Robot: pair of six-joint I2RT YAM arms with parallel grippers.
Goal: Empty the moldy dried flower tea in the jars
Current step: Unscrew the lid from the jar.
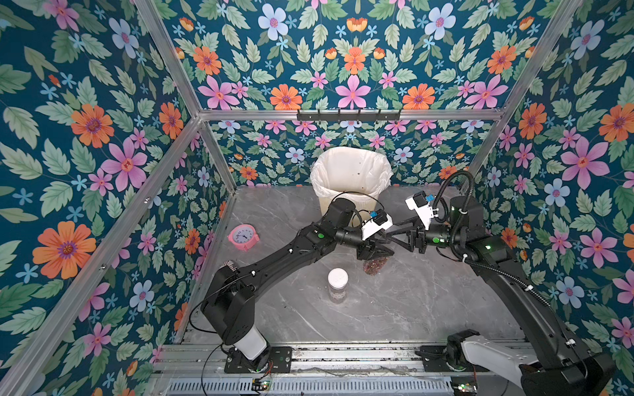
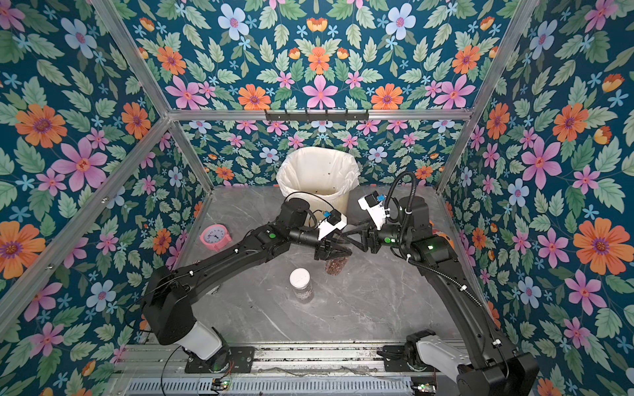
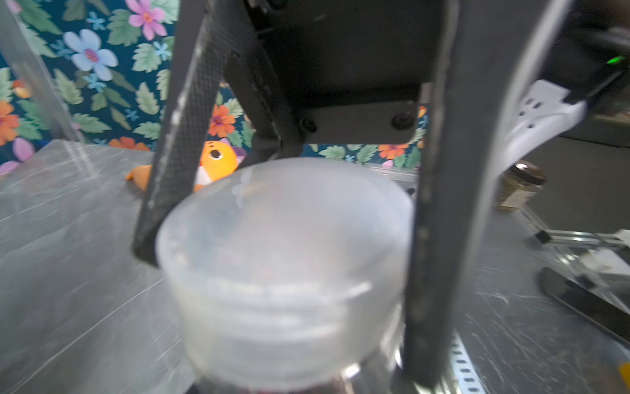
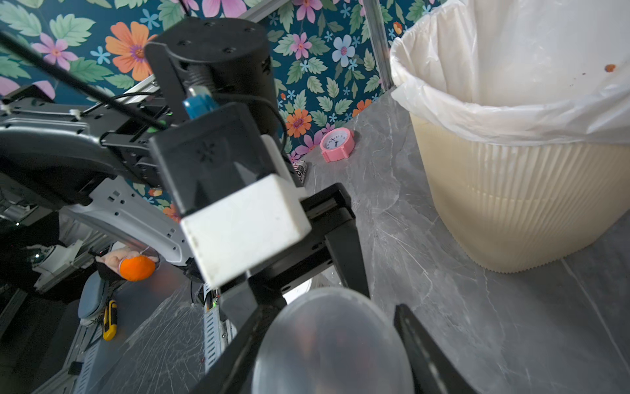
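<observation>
The bin (image 1: 326, 205) stands at the tabletop's (image 1: 411, 308) far edge. Near the centre, the left gripper (image 1: 379, 253) clamps one jar (image 2: 335, 266) and the right gripper (image 1: 391, 236) pinches its translucent lid (image 4: 334, 341). The white-lidded jar (image 1: 338, 284) stands nearer the front edge. Treat both jars as light, slick, thin-walled plastic: grip across the lid rim without crushing. The dried flower tea (image 1: 375, 266) is loose, so expect it to spill readily.

arms bent inward, left hand (image 1: 379, 253), right hand (image 1: 389, 236) both clamped
</observation>
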